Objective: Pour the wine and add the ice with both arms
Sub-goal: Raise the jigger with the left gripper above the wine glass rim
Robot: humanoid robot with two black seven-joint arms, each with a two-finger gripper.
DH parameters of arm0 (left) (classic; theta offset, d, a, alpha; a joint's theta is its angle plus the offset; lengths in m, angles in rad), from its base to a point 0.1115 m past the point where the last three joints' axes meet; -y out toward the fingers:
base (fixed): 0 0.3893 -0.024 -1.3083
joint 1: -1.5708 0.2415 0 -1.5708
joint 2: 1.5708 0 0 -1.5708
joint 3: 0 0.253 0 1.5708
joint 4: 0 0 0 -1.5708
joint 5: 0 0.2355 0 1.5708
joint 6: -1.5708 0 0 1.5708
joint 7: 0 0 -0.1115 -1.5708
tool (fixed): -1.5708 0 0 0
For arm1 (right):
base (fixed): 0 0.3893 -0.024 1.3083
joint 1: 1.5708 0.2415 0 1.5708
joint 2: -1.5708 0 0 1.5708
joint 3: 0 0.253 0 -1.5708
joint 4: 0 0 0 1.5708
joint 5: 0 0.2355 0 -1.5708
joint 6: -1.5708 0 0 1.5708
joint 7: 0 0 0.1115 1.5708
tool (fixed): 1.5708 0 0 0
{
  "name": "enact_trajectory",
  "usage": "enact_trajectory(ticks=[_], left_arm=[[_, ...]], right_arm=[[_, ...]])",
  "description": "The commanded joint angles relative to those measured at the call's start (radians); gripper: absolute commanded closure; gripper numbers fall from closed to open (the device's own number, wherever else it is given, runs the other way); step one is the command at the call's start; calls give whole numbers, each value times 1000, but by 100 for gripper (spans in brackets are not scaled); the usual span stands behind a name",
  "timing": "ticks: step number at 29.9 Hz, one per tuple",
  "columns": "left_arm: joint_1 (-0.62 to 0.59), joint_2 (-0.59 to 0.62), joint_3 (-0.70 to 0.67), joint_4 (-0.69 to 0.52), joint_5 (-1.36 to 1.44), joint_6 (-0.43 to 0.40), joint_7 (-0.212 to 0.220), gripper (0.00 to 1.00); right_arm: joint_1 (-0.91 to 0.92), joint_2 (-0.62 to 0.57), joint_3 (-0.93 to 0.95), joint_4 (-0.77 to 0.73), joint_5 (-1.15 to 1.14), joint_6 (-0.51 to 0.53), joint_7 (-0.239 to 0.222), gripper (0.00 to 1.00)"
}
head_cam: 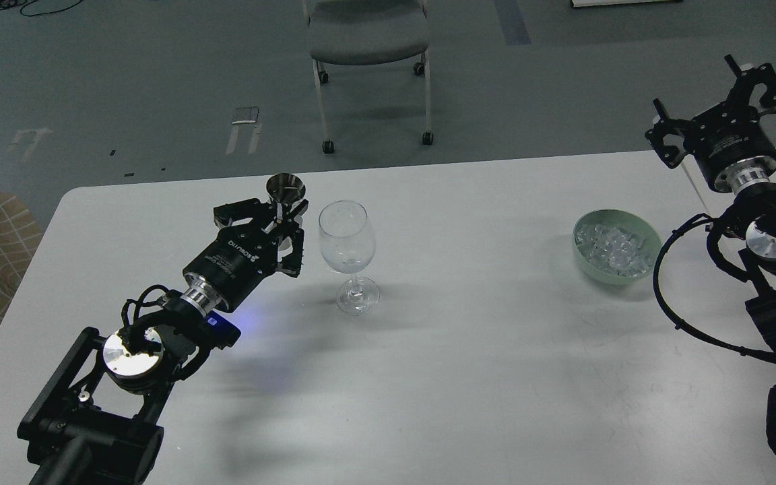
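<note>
My left gripper (281,217) is shut on the stem of a small metal measuring cup (285,187), held upright just left of the wine glass (347,236). The clear glass stands upright mid-table, and its bowl looks nearly empty. Any wine is hidden; I cannot see into the cup. Ice (613,246) is heaped as clear cubes in a pale green bowl (589,266) at the right. My right gripper (715,101) hangs open above the table's far right corner, behind the bowl. A thin white stick (695,187) shows just below it.
The white table (469,364) ends at its far edge just behind the cup. A grey wheeled chair (368,40) stands on the floor beyond. My right arm's looped black cable (664,296) lies close to the bowl.
</note>
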Motion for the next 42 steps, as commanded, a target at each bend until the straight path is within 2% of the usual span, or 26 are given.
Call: enact_trajectory(ticks=[1, 20, 26, 42], left_arm=[[-3, 4, 7, 1, 21, 0, 0, 100], [-47, 15, 8, -2, 141, 11, 2, 100], [-66, 22, 7, -2, 182, -1, 25, 100], [-89, 52, 8, -23, 293, -31, 48, 100]], right_arm=[[1, 0, -1, 0, 0, 0, 0, 0], [1, -3, 0, 2, 0, 2, 0, 0], [1, -8, 0, 3, 0, 3, 0, 0], [6, -8, 0, 2, 0, 3, 0, 0]])
